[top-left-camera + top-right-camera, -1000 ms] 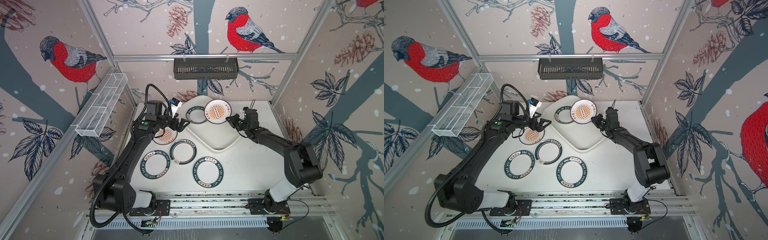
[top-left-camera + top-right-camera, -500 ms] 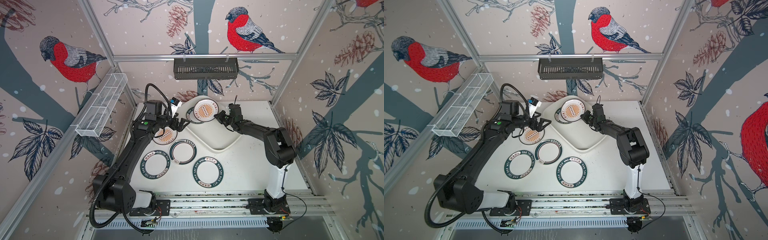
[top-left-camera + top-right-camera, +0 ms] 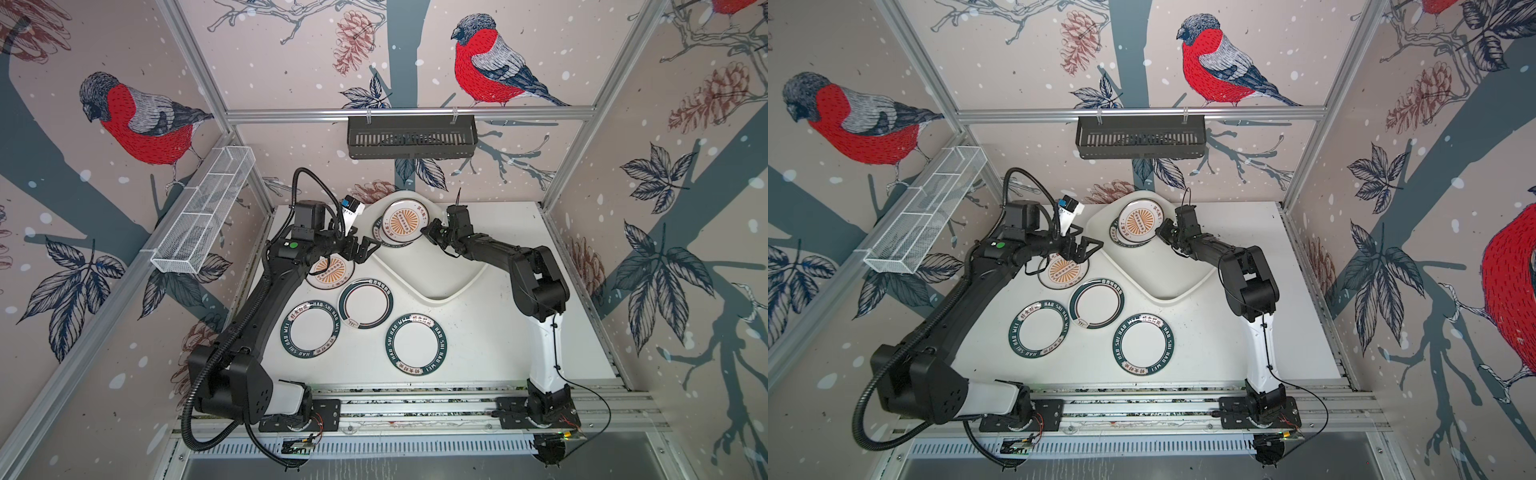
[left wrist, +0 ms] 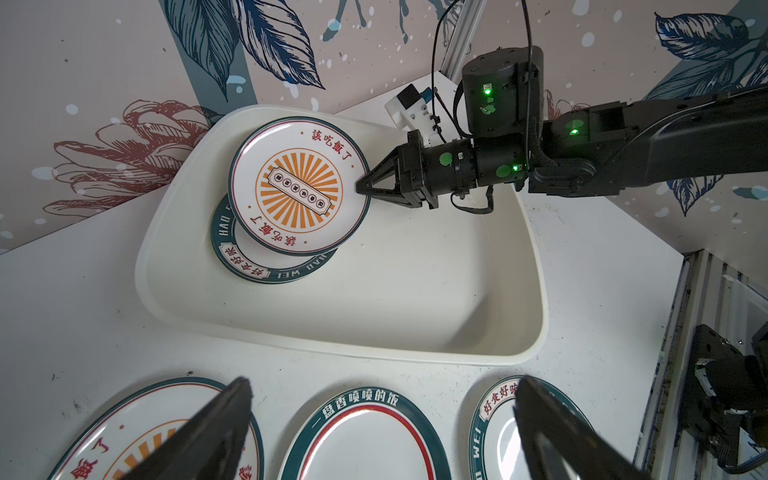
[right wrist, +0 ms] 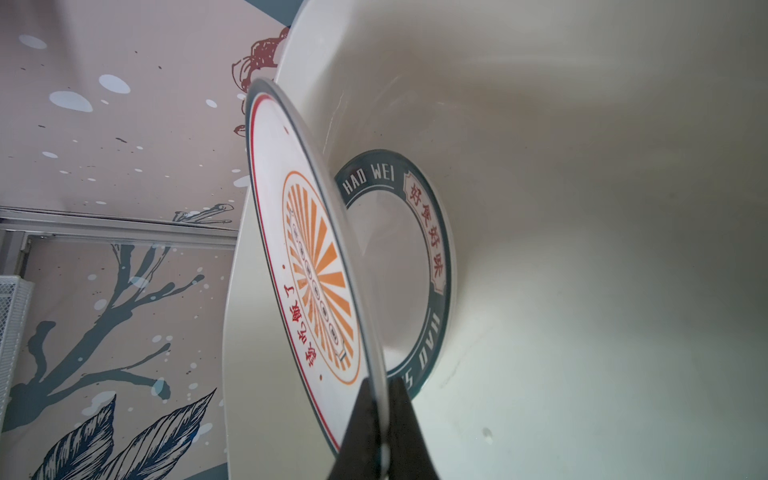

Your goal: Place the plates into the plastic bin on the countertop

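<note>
My right gripper [image 3: 424,230] [image 4: 358,188] [image 5: 380,411] is shut on the rim of an orange sunburst plate [image 3: 401,220] [image 4: 297,187] [image 5: 307,266]. It holds the plate tilted inside the white plastic bin [image 3: 457,293] [image 4: 332,345], over a teal-rimmed plate [image 4: 266,266] [image 5: 432,249] lying in the far left corner. My left gripper [image 3: 368,249] [image 4: 382,380] hangs open and empty above the countertop [image 3: 478,353], beside the bin's left rim. Below it lie a second sunburst plate [image 3: 330,272] and three teal-rimmed plates [image 3: 365,303] [image 3: 311,332] [image 3: 415,345].
A black slotted basket [image 3: 411,137] hangs on the back wall and a white wire basket [image 3: 203,216] on the left wall. Aluminium rails [image 3: 415,409] carrying both arm bases run along the front edge. Patterned walls close in three sides.
My right gripper has carried the sunburst plate leftward across the bin, over the teal-rimmed plate in its far left corner. The left arm has not moved.
</note>
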### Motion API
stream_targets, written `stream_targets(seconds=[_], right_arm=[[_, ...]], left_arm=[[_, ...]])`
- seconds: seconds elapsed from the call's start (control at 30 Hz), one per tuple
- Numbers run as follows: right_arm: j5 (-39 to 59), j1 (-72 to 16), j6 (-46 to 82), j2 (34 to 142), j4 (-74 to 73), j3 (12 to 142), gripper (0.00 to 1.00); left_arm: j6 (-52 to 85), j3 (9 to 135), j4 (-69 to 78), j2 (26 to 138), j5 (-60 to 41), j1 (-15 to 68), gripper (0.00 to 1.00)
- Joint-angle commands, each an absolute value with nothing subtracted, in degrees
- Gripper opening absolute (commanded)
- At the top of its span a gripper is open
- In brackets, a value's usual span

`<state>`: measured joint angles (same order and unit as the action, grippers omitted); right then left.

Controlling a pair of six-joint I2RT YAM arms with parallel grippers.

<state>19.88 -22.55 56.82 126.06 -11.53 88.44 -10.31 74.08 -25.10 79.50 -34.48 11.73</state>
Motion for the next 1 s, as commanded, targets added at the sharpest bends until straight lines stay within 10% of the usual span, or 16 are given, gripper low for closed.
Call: stream_targets(seconds=[0.0,0.97], right_arm=[[21.6,-22.8,56.6,127.8,-11.4,90.8,0.07],[24.9,-23.6,58.9,136.1,-9.4,100.3,0.12]], left_arm=[[-10.0,74.6,-25.0,79.5,-35.2,11.8,0.98],[-9.7,73.5,-24.4,79.5,-35.8,11.9,0.98]])
